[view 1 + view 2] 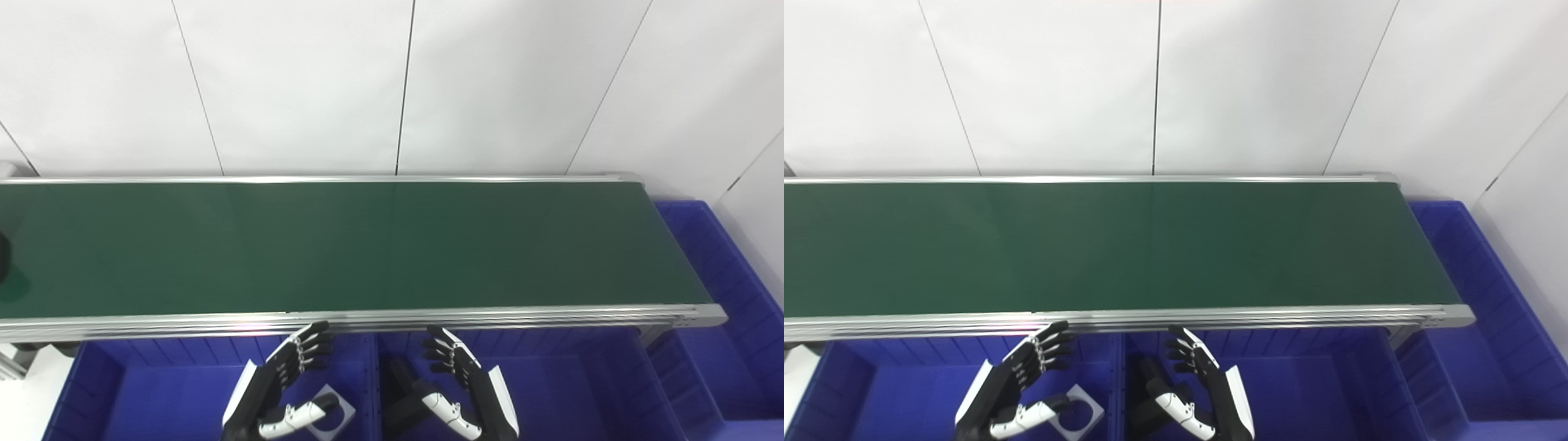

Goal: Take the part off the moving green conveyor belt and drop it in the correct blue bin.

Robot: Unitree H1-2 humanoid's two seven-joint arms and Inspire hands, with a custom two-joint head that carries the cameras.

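Green conveyor belt (343,245) runs bare but for a dark object at its left edge; left robot hand (288,386) and right robot hand (459,386) spread, holding nothing.

Head cameras, high above conveyor belt (343,245)

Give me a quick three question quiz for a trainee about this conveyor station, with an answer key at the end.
1. True or false: both the left hand and right hand are open and hold nothing.
2. Where does the small white square plate with a round hole lie: A on the green conveyor belt, B in the near left blue plastic bin, C in the far right blue bin?
3. Fill in: a dark object sits at the belt's ____ edge in the left eye view.

Key: 1 true; 2 B; 3 left.
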